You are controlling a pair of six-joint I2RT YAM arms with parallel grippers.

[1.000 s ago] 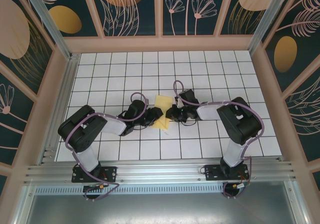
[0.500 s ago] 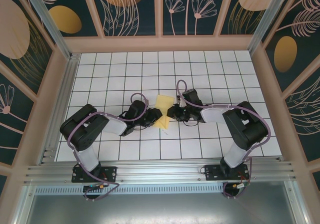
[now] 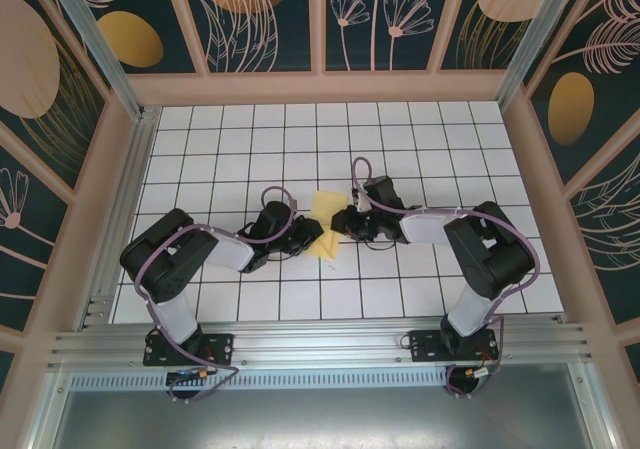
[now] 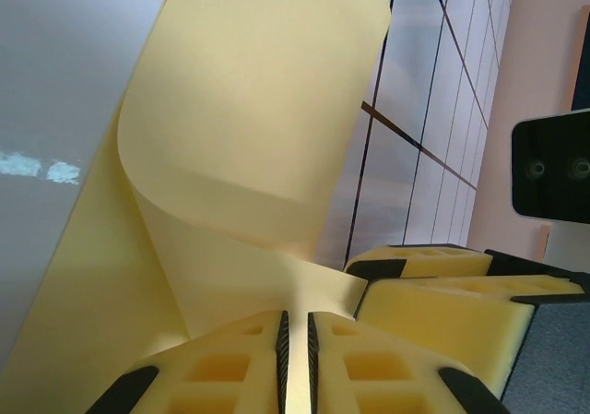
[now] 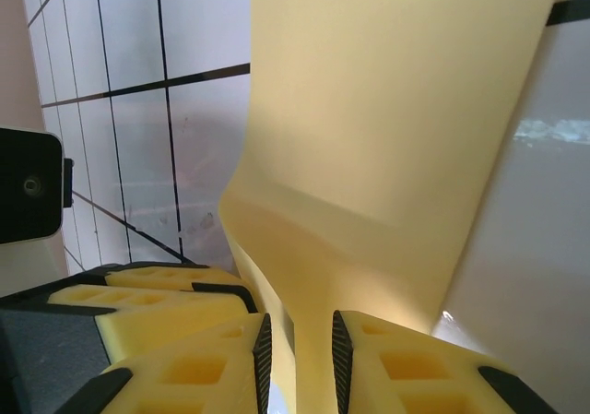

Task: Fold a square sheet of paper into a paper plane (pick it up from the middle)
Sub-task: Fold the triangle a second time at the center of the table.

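Observation:
The square sheet of paper is pale yellow and folded over on the white grid table, between my two grippers. In the left wrist view the paper curls up, and a pinched ridge runs between the pads of my left gripper, which is shut on it. My left gripper meets the sheet from the left. My right gripper comes from the right. In the right wrist view the paper stands between the pads of my right gripper, which are parted with a dark gap beside the fold.
The two grippers nearly touch: the right one's yellow fingers show beside my left jaws, and the left one's fingers beside my right jaws. Patterned walls enclose the table on three sides, and an aluminium rail runs along the near edge.
My left jaws have closed onto the paper ridge. My right jaws have parted a little around it. The right arm's elbow has shifted slightly to the right.

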